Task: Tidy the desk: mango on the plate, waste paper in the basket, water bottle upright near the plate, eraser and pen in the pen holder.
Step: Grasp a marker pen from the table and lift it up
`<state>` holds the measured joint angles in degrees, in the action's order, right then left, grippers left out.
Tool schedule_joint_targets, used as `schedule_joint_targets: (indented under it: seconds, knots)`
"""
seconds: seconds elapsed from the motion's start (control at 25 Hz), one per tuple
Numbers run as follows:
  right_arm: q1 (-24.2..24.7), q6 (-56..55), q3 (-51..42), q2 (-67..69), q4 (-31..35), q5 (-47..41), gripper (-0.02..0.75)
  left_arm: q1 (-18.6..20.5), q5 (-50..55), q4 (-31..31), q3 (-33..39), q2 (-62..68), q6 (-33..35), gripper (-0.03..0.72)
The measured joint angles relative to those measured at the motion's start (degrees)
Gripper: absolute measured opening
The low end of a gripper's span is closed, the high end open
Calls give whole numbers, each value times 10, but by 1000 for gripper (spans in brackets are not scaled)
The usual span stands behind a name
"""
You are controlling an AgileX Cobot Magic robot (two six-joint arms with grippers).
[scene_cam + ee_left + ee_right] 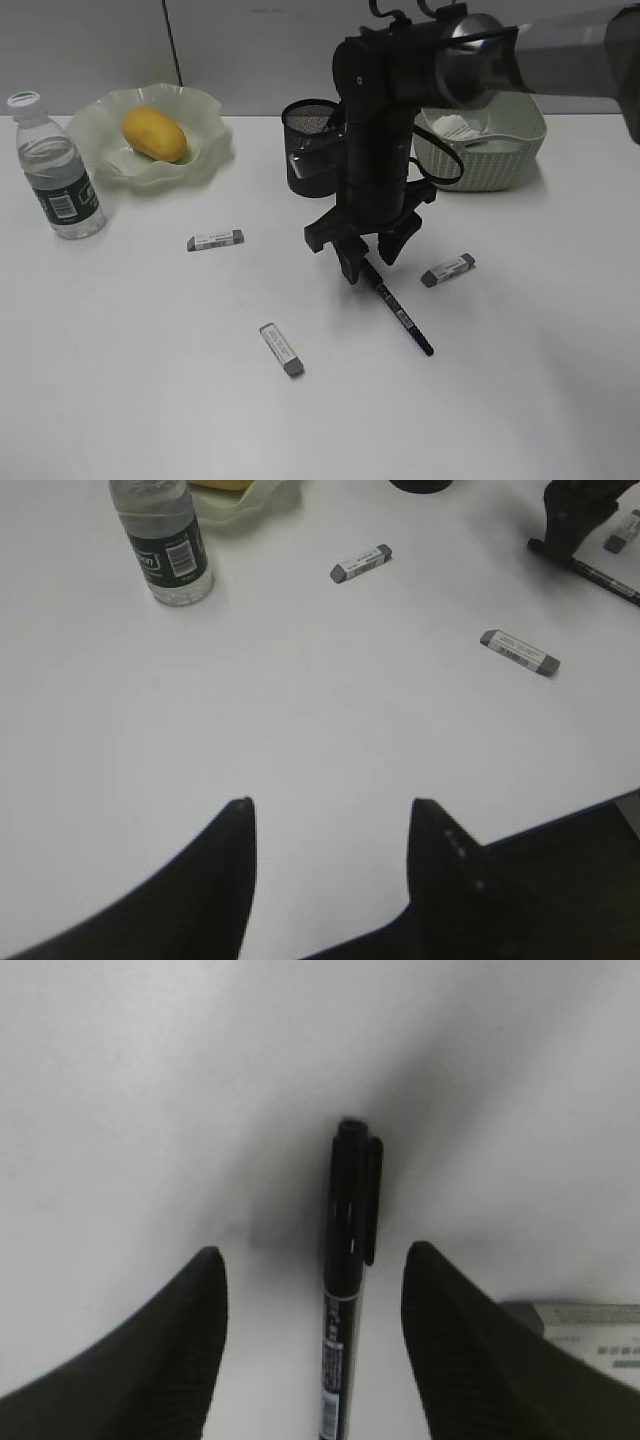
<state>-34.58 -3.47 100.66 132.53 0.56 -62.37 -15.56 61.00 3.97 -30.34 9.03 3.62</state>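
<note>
My right gripper is open and low over the capped end of the black pen, which lies flat on the white desk between the fingers. Three grey-tipped erasers lie loose: one left, one in front, one right. The mango lies on the pale green plate. The water bottle stands upright left of the plate. The waste paper is in the basket. The pen holder stands behind the arm. My left gripper is open and empty.
The right arm hides part of the pen holder and the basket's left side. A grey wall runs behind the desk. In the left wrist view the desk's front edge runs at the lower right.
</note>
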Motion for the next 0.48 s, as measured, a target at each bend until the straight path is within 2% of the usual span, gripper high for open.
schedule_joint_targets:
  seconds: [0.24,0.48]
  knots:
    - [0,-8,2,17,-6,22,393,0,0,0,0,0,0,381]
    - [1,-10,2,28,-17,30,379,0,0,0,0,0,0,371]
